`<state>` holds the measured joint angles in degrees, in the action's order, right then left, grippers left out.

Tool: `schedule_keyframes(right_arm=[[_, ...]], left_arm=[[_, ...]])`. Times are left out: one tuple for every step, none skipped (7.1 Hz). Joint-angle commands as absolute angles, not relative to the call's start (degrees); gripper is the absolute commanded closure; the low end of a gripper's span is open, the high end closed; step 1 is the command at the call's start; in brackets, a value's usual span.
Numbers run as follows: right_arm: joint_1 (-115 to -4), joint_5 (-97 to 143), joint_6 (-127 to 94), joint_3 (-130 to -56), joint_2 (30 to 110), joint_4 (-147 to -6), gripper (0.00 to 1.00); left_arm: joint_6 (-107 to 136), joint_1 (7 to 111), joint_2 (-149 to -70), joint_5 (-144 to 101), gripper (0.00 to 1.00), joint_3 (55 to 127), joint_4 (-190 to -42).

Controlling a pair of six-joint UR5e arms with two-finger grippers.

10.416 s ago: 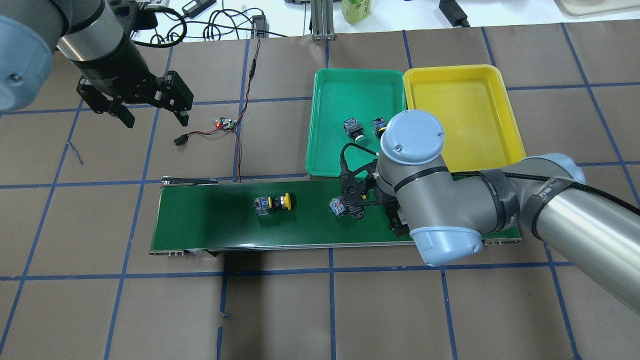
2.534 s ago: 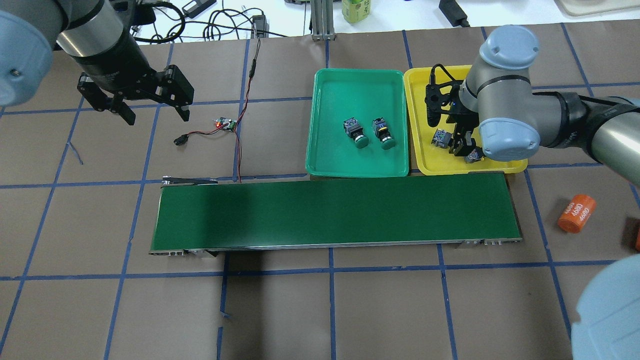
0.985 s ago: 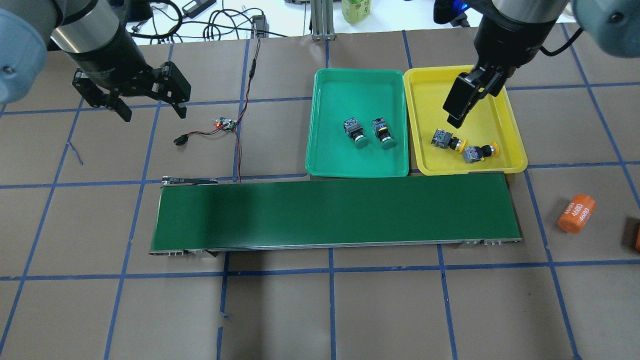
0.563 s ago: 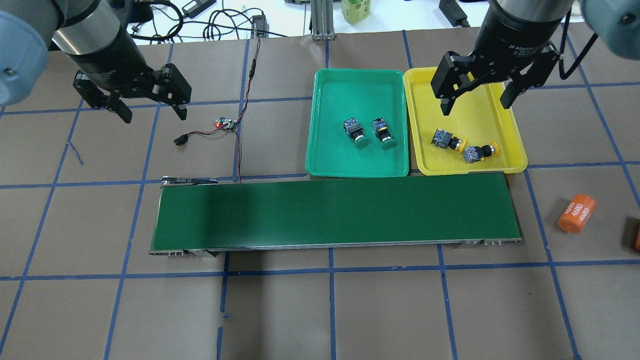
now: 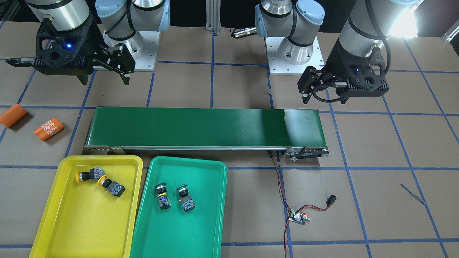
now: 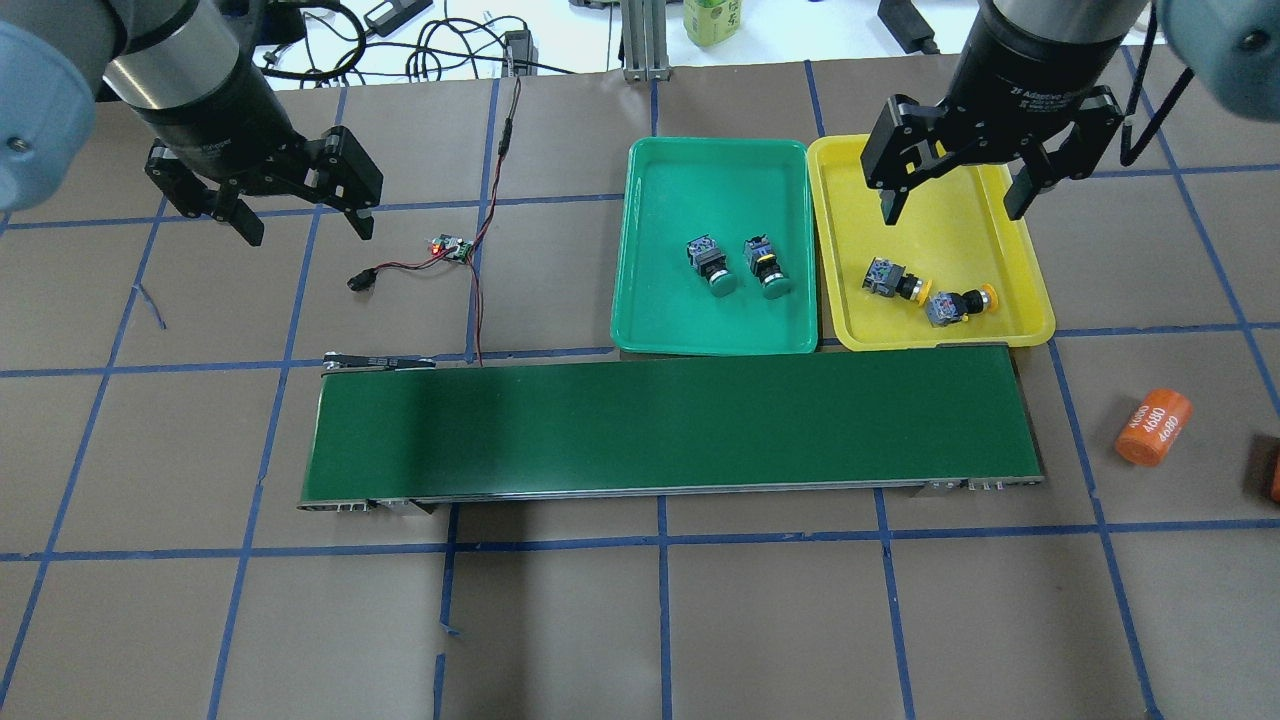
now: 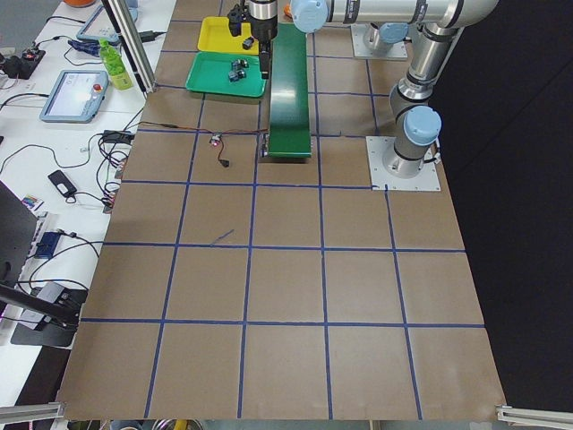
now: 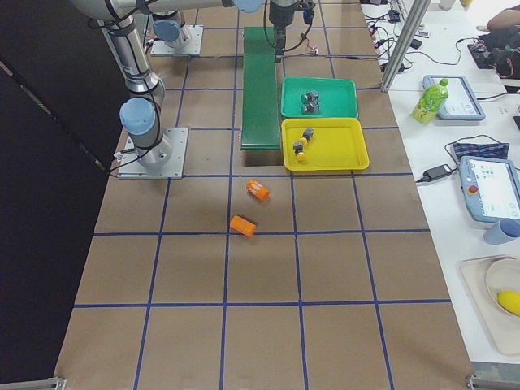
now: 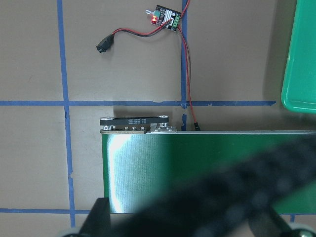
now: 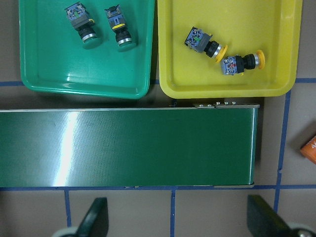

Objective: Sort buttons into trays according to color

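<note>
Two green-capped buttons (image 6: pixel 712 265) (image 6: pixel 768 268) lie in the green tray (image 6: pixel 680 180). Two yellow-capped buttons (image 6: pixel 893 280) (image 6: pixel 958 303) lie touching in the yellow tray (image 6: pixel 850 190). My right gripper (image 6: pixel 952 212) hangs open and empty high above the belt's right end, clear of the buttons. From the right wrist view I look down on all of them, the yellow-capped pair (image 10: pixel 205 43) (image 10: pixel 242 62) on the right. Off to the far left, my left gripper (image 6: pixel 308 232) is open and empty above the bare table.
A long dark-green conveyor belt (image 6: pixel 670 425) runs in front of the trays, with nothing on it. A small circuit board (image 6: pixel 450 247) with red and black wires lies near the left gripper. Two orange cylinders (image 6: pixel 1153 427) (image 6: pixel 1272 480) lie at the right.
Both yellow-capped buttons went from the belt into the yellow tray. My right gripper let go, rose and turned; it now hovers open over the belt's right end. The left arm barely moved.
</note>
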<state>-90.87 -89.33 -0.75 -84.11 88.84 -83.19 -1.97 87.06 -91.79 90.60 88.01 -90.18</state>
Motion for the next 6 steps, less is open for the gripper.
schedule_keyframes(right_arm=[[-90.9, -89.2, -0.7, -84.1, 88.8, -83.8, 0.00], [-90.9, -89.1, -0.6, -84.1, 88.7, -84.0, 0.00], [-90.9, -89.2, -0.5, -84.1, 88.8, -84.7, 0.00], [-90.8, -89.2, -0.4, -84.0, 89.2, -84.7, 0.00], [-90.8, -89.2, 0.2, -84.2, 89.3, -84.7, 0.00], [-90.8, -89.1, 0.2, -84.2, 89.3, -84.7, 0.00]], left_arm=[[-1.9, 87.1, -91.7, 90.5, 0.00, 88.0, -90.2], [-1.9, 87.0, -91.7, 90.6, 0.00, 87.8, -90.3], [-1.9, 87.1, -91.6, 90.5, 0.00, 87.7, -90.3], [-1.9, 87.0, -91.3, 90.5, 0.00, 87.7, -90.3], [-1.9, 87.0, -91.5, 90.4, 0.00, 87.7, -90.3], [-1.9, 87.0, -91.5, 90.4, 0.00, 87.7, -90.3]])
